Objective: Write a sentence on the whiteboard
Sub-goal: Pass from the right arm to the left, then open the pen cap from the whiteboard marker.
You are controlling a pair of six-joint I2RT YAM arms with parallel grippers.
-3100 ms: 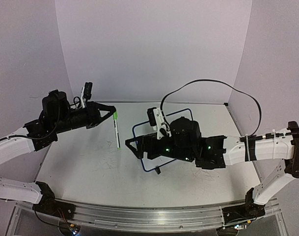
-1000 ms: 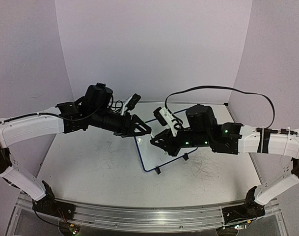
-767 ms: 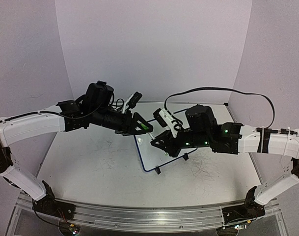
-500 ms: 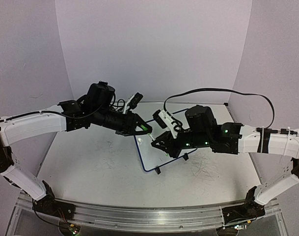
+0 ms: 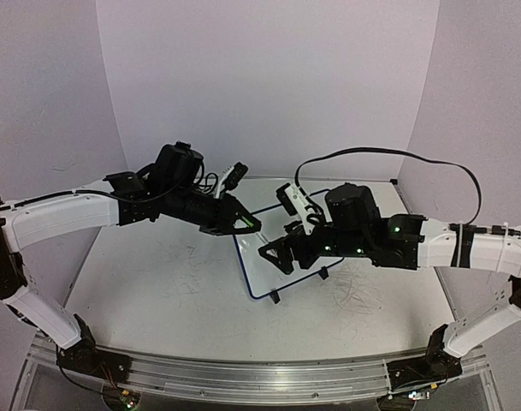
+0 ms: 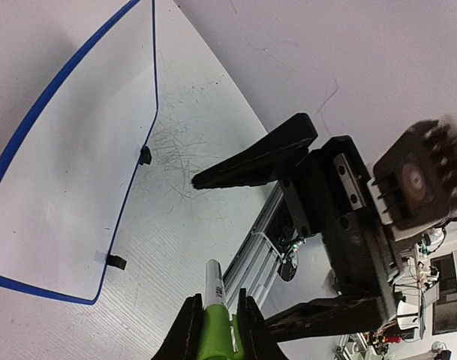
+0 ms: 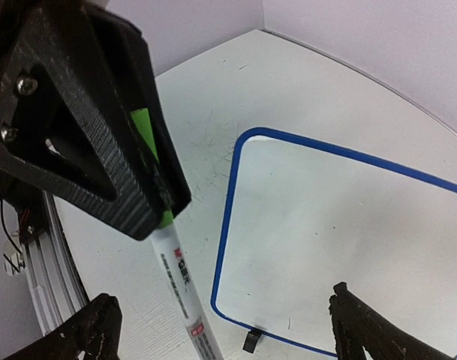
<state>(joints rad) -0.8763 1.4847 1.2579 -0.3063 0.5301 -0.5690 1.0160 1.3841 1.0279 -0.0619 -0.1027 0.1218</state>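
Observation:
My left gripper (image 5: 248, 224) is shut on the green cap of a marker (image 7: 179, 274), above the left part of the whiteboard. In the left wrist view the marker's white barrel (image 6: 214, 281) sticks out beyond my left gripper (image 6: 217, 298). My right gripper (image 7: 222, 296) is open, its fingers wide on either side of the barrel without touching it. The whiteboard (image 5: 264, 274), white with a blue rim and small black feet, lies flat under both grippers. Its face (image 7: 341, 210) is bare; the sentence is out of view.
The white tabletop (image 5: 157, 274) is covered in faint grey scribbles. A black cable (image 5: 380, 154) arcs above the right arm. A metal rail (image 5: 243, 377) runs along the near edge, and purple walls close off the back and sides.
The left arm swung in from the left and shut on the marker's green cap. My right gripper, shut on the marker before, has opened and let it go.

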